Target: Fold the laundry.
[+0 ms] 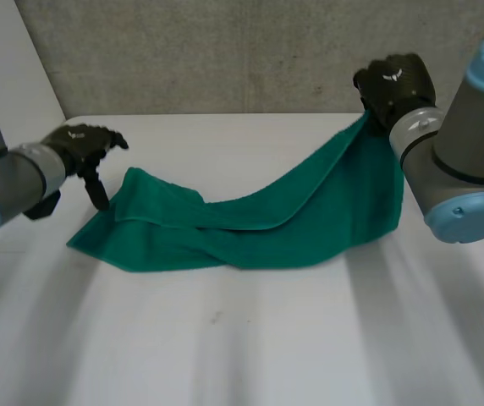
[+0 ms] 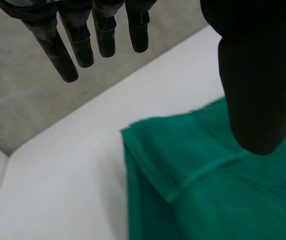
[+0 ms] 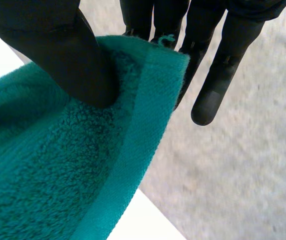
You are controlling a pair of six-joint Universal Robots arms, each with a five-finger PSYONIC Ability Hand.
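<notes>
The towel [image 1: 250, 228], green terry with a flat woven hem, lies rumpled lengthwise across the middle of the table [image 1: 225, 347]. Its left end rests on the surface with a flap folded over at the far side. Its right end rises to a far-right corner held in the air. The right hand [image 1: 394, 85] has that corner pinched at the hem, thumb [image 3: 63, 55] pressed into the pile against the fingers [image 3: 218, 75] behind it. The left hand [image 1: 81, 145] hangs just beside the towel's left end, fingers [image 2: 78, 42] straight and well apart from the thumb, holding nothing; whether the thumb touches the cloth cannot be told. Judgement: the towel is soft, limp and light, sags wherever it is unsupported, and its pile gives good purchase rather than slipping. It is best taken at corners on the hem, so a left-end corner is the sound hold for the left hand, to draw the towel flat before folding.
</notes>
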